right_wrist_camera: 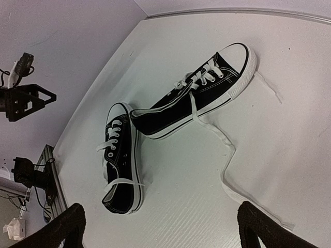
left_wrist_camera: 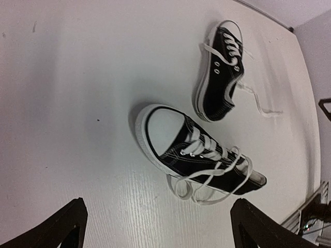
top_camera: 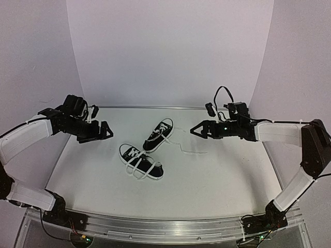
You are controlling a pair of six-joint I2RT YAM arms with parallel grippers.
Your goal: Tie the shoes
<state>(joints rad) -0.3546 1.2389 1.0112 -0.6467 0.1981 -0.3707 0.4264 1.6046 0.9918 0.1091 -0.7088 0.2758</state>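
Observation:
Two small black sneakers with white laces lie mid-table. The near shoe (top_camera: 140, 161) has loose laces looped over its side; it also shows in the left wrist view (left_wrist_camera: 196, 152) and in the right wrist view (right_wrist_camera: 120, 160). The far shoe (top_camera: 158, 135) (left_wrist_camera: 221, 72) (right_wrist_camera: 196, 95) trails a long untied lace (top_camera: 187, 149) (right_wrist_camera: 227, 160) to the right. My left gripper (top_camera: 106, 130) (left_wrist_camera: 160, 232) hovers open and empty left of the shoes. My right gripper (top_camera: 195, 130) (right_wrist_camera: 160, 227) hovers open and empty right of them, above the trailing lace's end.
The white table (top_camera: 217, 175) is enclosed on three sides by flat white walls (top_camera: 170, 51). A metal rail (top_camera: 165, 227) runs along the near edge, with the arm bases at its ends.

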